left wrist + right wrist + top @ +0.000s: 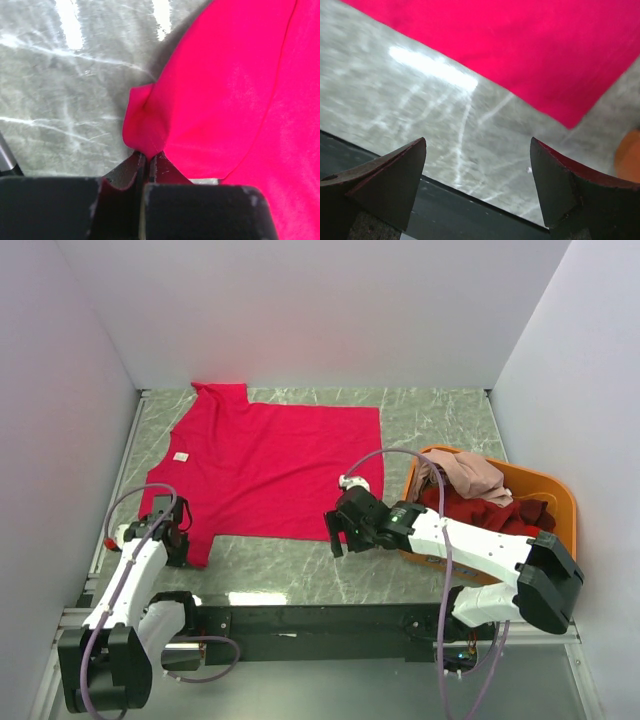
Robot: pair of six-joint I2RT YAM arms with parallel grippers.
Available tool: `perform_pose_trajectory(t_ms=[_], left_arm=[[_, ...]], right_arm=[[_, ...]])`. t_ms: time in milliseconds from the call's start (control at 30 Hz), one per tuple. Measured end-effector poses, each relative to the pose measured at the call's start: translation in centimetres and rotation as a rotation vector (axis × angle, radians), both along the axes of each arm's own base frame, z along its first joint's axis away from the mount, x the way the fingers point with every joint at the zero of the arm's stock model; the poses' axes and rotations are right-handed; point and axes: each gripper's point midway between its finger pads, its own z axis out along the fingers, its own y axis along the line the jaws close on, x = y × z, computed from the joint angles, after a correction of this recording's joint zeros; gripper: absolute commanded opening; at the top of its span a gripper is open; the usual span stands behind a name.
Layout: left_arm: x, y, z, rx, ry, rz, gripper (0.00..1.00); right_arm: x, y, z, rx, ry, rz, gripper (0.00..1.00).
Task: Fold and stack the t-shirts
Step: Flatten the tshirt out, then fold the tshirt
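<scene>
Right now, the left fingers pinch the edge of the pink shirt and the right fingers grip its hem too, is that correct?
Not quite: the right fingers are open and hold nothing, over the table beside the shirt, as the right wrist view shows. The left fingers do pinch its edge.

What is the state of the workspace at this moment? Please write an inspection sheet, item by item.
Surface: grey marbled table, with glare on its bare parts.
Job's things: crimson-pink t-shirt spread out, white label showing; pale pink shirt and dark red shirt heaped in the orange basket.
Clutter: nothing seen.
Grippers: left gripper shut on a fold at the crimson-pink t-shirt's edge; right gripper open over bare table, near the hem corner.
Cables: violet-grey cable loops over the right arm; second cable loops by the left arm.
Surroundings: plain white walls on three sides.
</scene>
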Motion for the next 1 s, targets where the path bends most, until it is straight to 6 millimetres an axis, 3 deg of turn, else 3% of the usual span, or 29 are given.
perform_pose_trajectory(t_ms=[300,633,767,1000], left_arm=[[-0.6,0.3,0.5,0.01,-0.015,0.035,0.01],[-0.6,0.6,0.6,0.025,-0.017,0.041,0.01],[-0.6,0.7,0.7,0.034,-0.017,0.044,0.01],[-0.7,0.9,0.5,0.039,0.012,0.049,0.01]], right_arm=[[-0.8,-3.3,-3.3,-0.137,0.005,-0.014,0.82],[1.6,-2.0,-5.6,-0.26,-0.017,0.089,0.78],[1.8,-2.5,-6.8,-0.292,0.012,0.077,0.77],[2.4,-3.2,-7.1,-0.284,0.037,0.044,0.75]])
